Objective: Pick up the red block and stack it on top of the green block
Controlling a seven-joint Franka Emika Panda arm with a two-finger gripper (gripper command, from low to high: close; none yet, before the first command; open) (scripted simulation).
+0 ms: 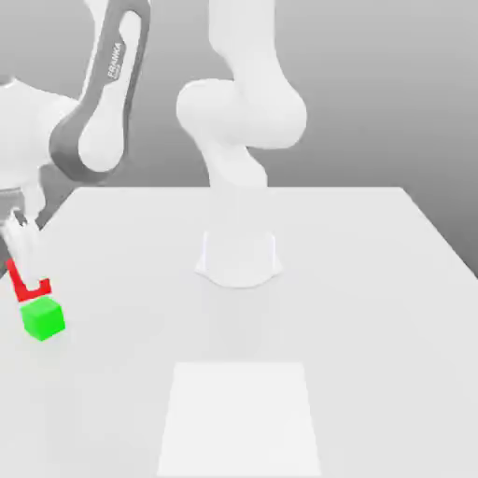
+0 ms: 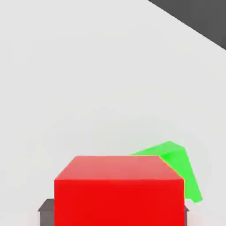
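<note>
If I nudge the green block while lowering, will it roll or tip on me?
The green block looks unlikely to roll, since its sides are flat with straight edges. Sitting level and about as tall as it is wide, it would probably slide before tipping. Its sharp, undented corners suggest it's stiff, though its weight can't be judged by eye.

The red block [image 2: 119, 203] was plain bright red, the green block [image 1: 43, 319] plain bright green, and the table [image 1: 355, 308] plain pale grey, nearly white.
</note>
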